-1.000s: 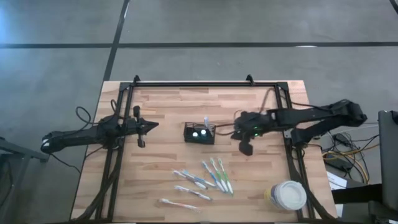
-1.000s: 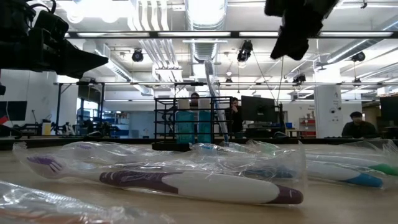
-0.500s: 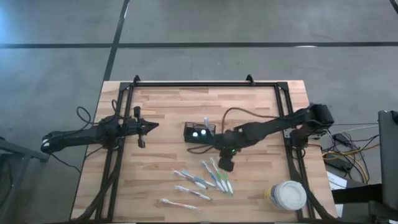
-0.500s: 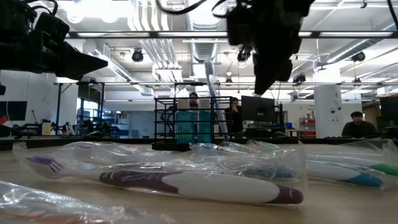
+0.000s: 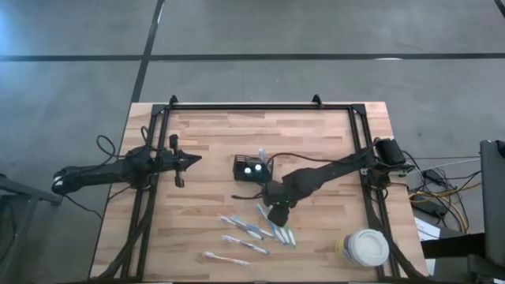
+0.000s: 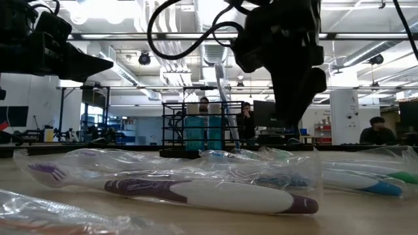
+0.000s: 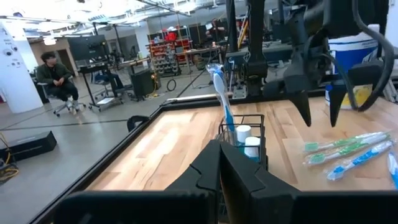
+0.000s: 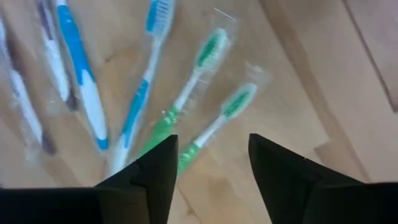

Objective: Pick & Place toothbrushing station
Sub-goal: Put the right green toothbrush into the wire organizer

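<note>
The toothbrushing station is a small black wire caddy standing on its base mid-table. A blue toothbrush stands upright in it beside two white round tops. Several wrapped toothbrushes lie flat on the wood nearer the front edge. My right gripper hangs open above them, pointing down, with two green toothbrushes under the gap; it touches nothing. It also shows as my right gripper in the left wrist view. At the table's left, my left gripper waits level and shut, holding nothing.
A large round white tub stands at the front right corner. A black frame runs along the table's far and side edges. Bare wood lies left of the caddy and along the far side. People sit in the room beyond.
My right gripper has swung from right of the caddy toward the table's near-left, coming down over the loose toothbrushes. It has tipped to point steeply down, rolled, and opened its fingers. The caddy and the toothbrushes have stayed in place.
</note>
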Action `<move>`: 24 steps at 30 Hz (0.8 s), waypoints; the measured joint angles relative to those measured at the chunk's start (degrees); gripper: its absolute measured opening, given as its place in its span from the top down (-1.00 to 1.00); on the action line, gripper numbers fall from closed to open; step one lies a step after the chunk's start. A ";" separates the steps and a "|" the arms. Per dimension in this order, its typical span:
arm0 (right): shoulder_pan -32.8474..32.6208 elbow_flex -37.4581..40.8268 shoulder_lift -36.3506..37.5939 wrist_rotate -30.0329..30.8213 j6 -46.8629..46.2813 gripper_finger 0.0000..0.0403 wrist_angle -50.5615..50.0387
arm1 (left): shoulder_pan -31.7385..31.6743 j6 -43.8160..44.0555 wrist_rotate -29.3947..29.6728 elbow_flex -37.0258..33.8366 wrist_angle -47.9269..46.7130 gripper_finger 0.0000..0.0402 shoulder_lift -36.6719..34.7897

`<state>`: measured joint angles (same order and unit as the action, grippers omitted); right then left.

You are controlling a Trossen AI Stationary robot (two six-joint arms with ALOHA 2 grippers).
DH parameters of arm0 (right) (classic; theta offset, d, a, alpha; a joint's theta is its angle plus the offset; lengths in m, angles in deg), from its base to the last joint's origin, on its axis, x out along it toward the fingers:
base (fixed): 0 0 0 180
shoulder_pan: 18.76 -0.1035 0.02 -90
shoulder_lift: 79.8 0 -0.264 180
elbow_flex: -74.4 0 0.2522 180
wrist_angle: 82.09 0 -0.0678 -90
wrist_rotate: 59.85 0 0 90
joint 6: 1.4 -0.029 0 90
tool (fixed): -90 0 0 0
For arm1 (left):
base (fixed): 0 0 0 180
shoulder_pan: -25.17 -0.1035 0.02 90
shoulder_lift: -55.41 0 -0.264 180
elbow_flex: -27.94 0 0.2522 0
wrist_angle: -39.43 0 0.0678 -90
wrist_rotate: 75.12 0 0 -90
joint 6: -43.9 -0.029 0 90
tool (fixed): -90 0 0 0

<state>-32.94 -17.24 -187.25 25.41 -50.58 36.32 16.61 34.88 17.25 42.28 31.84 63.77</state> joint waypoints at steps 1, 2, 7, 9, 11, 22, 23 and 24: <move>-0.03 0.34 -0.05 -0.01 -0.50 0.02 0.90 | 0.00 -0.02 -0.02 0.00 0.01 0.94 0.00; -0.13 0.76 -0.05 -0.01 -0.96 0.02 1.16 | 0.00 -0.02 -0.02 0.00 0.16 0.94 0.02; -0.88 3.61 -0.56 -0.01 -3.32 0.02 2.82 | 0.01 0.00 -0.02 0.00 0.31 0.94 0.02; -1.40 4.28 -0.53 0.04 -4.01 0.03 3.93 | 0.01 0.00 -0.02 0.00 0.27 0.94 0.02; -1.86 4.90 -0.53 0.37 -4.63 0.04 4.58 | 0.00 0.00 -0.02 0.00 0.29 0.94 0.02; -2.21 9.49 -0.51 2.33 -5.67 0.09 11.19 | 0.02 0.00 -0.02 0.02 0.29 0.94 0.02; -2.21 10.02 -0.51 2.35 -5.89 0.10 11.25 | 0.00 0.00 -0.02 0.02 0.29 0.94 0.02; -2.21 10.58 -0.51 2.38 -5.95 0.11 11.50 | 0.02 0.00 -0.02 0.02 0.29 0.94 0.02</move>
<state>-35.14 -6.66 -187.76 27.78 -56.53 47.82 16.63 34.88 17.23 42.30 32.12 63.80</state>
